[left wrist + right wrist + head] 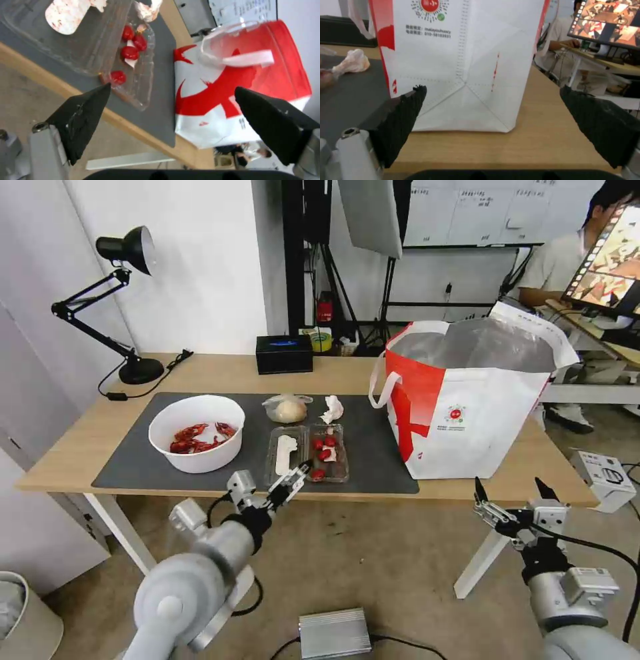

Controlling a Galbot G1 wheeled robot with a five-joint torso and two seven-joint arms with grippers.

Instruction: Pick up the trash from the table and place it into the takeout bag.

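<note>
You are holding the left gripper [298, 478] at the near edge of the table [80, 443], its jaws spread wide and carrying nothing. It is sitting just in front of the clear plastic clamshell tray [307, 453], probably because this piece of trash is lying nearest to the edge and is the easiest one to reach first. In the left wrist view one black fingertip [95, 96] is looking almost against the tray's corner, but I cannot tell if it is really touching.

The right gripper [512, 492] is waiting above the table edge, in front of the takeout bag [467, 420], also with its jaws apart and empty. From there it is staying out of the way, so the bag's open mouth is free for dropping things in.

The rest of the trash is lying on the dark grey mat [127, 463]: the white round bowl of crayfish shells [197, 432] to the left, the clear bag with a beige lump [287, 409] and the crumpled white tissue [332, 409] behind the tray. All are apart from the bag, so nothing is packed yet.

The table top is light wood. A black desk lamp [123, 300] and a small black box [285, 354] are standing at its far side. The floor is bare concrete, with a grey metal box [335, 633] lying on it.
</note>
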